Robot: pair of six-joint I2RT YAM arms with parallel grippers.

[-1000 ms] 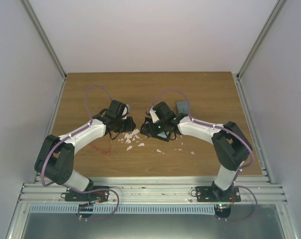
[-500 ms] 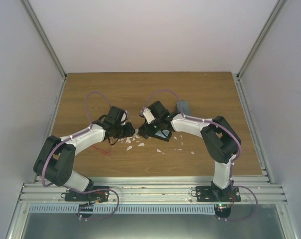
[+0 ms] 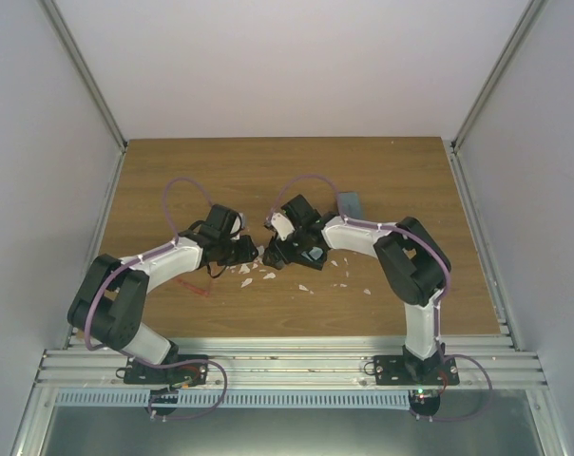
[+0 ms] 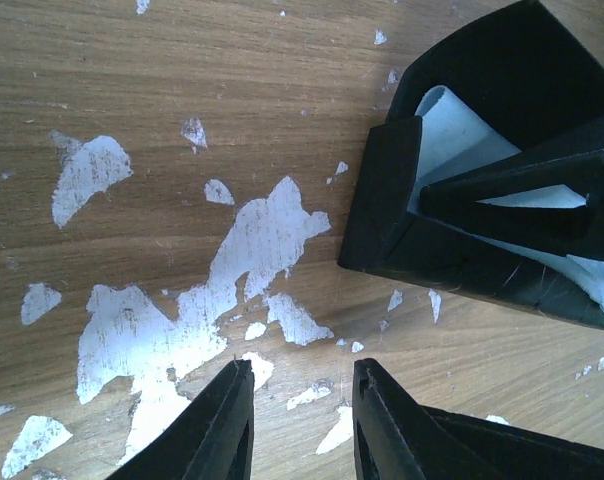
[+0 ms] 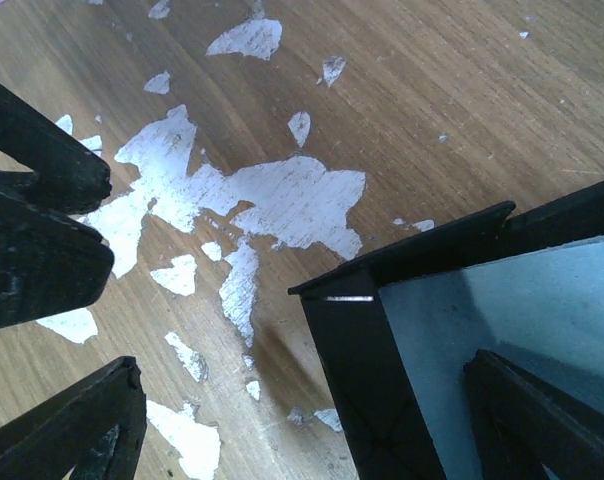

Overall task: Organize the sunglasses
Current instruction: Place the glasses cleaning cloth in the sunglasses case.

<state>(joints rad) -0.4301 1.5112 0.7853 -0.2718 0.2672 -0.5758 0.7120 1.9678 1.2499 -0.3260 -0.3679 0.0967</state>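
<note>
An open black hard case (image 3: 311, 255) with pale blue lining lies at the table's middle. My right gripper (image 3: 285, 249) stands open over its left end. In the right wrist view one finger (image 5: 542, 420) is down inside the lining and the other (image 5: 82, 420) is outside over the wood, so the gripper (image 5: 304, 365) straddles the case's black wall (image 5: 352, 340). My left gripper (image 3: 249, 252) is just left of the case. Its jaws (image 4: 302, 372) stand a narrow gap apart with only bare wood between them, near the case (image 4: 482, 60). The sunglasses are not visible in any view.
A small grey oblong object (image 3: 349, 202) lies behind the right arm. White chipped patches (image 4: 252, 250) mark the wood between the two grippers. Grey walls (image 3: 40, 142) close in the table on the left, right and back.
The right arm has folded its elbow inward, and its gripper has moved left and down onto the case's end, jaws a little wider. The left gripper has come down lower.
</note>
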